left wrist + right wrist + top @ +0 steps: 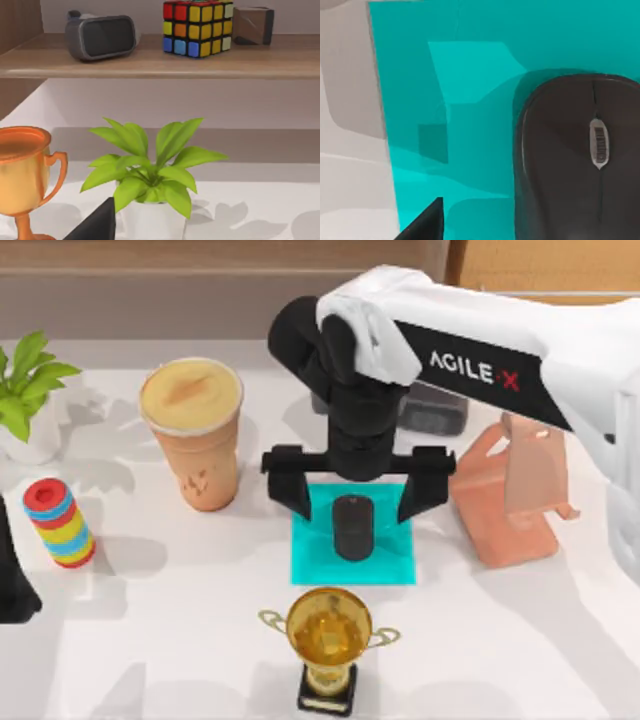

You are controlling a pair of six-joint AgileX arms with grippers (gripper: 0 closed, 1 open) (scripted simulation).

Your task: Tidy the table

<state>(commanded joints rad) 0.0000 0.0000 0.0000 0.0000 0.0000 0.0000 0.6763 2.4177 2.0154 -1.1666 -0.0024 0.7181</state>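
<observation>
Mouse (580,165) cut off by right wrist view's edge; trophy (22,175) cropped at left wrist view's edge.

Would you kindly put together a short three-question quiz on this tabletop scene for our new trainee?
1. True or false: the black mouse lies on the cyan mat.
2. Which stands nearest the table's front edge in the top view? A) drink cup B) gold trophy C) potted plant
3. Fill in: the right gripper is above the mouse with its fingers ____.

Key: 1 true; 2 B; 3 open.
</observation>
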